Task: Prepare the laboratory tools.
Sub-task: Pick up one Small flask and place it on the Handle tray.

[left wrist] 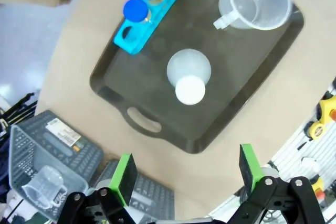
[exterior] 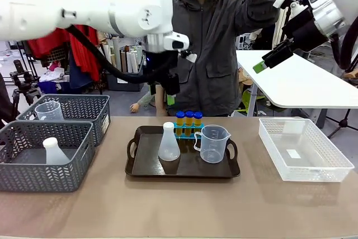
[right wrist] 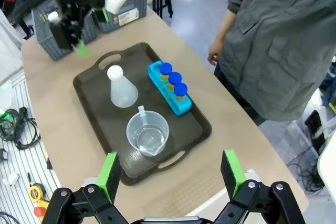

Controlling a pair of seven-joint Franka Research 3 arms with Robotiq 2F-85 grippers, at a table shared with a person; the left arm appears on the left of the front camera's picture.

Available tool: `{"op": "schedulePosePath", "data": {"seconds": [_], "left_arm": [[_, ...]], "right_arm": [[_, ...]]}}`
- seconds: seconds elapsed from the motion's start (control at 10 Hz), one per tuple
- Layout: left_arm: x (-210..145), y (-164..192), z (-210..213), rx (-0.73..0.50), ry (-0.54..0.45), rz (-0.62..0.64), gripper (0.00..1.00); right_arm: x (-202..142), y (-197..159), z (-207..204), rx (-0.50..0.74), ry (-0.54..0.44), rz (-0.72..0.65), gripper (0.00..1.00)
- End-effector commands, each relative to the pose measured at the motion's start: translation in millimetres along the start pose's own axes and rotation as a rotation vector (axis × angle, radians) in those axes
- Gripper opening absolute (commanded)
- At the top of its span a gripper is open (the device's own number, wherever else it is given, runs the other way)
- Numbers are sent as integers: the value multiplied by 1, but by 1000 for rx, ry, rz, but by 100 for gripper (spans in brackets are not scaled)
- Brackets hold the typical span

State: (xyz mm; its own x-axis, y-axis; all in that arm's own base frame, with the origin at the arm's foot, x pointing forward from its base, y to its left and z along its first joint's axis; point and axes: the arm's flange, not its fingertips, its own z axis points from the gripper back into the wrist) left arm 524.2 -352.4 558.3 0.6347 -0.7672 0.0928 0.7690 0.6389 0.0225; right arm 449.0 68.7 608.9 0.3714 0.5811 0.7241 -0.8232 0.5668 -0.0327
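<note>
A dark tray [exterior: 140, 166] in the table's middle holds a translucent white conical flask [exterior: 169, 143], a clear handled beaker [exterior: 212, 144] and a blue rack [exterior: 188, 131] with three yellow-filled blue-capped tubes [exterior: 188, 117]. My left gripper [exterior: 170, 96] hangs open high above the tray's back left. In the left wrist view its gripper [left wrist: 186, 169] is empty over the flask [left wrist: 189, 77], the beaker [left wrist: 257, 1] and the rack [left wrist: 149, 17]. My right gripper [exterior: 263, 64] is raised at the far right, open and empty [right wrist: 170, 174], looking down on the tray [right wrist: 92, 93].
Two grey mesh baskets [exterior: 22, 166] at the left hold another beaker [exterior: 49, 110] and another flask [exterior: 55, 152]. A clear white crate [exterior: 305, 149] sits at the right. A person in a grey jacket [exterior: 218, 54] stands behind the table with one arm raised.
</note>
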Motion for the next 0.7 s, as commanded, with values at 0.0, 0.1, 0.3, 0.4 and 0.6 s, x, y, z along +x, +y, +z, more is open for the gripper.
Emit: {"op": "schedulePosePath", "data": {"seconds": [0.0,0.1,0.3,0.4,0.6], "left_arm": [[-39,6,16,-25,-58,-31,100],[-53,16,28,-15,-79,8,100],[-75,32,45,3,-111,90,100],[-81,41,52,17,-122,99,100],[-90,51,62,-7,-164,98,100]], "right_arm": [[2,-1,0,18,-31,-12,100],[2,-1,0,18,-31,-12,100],[2,-1,0,18,-31,-12,100],[2,-1,0,18,-31,-12,100],[2,-1,0,18,-31,-12,100]]}}
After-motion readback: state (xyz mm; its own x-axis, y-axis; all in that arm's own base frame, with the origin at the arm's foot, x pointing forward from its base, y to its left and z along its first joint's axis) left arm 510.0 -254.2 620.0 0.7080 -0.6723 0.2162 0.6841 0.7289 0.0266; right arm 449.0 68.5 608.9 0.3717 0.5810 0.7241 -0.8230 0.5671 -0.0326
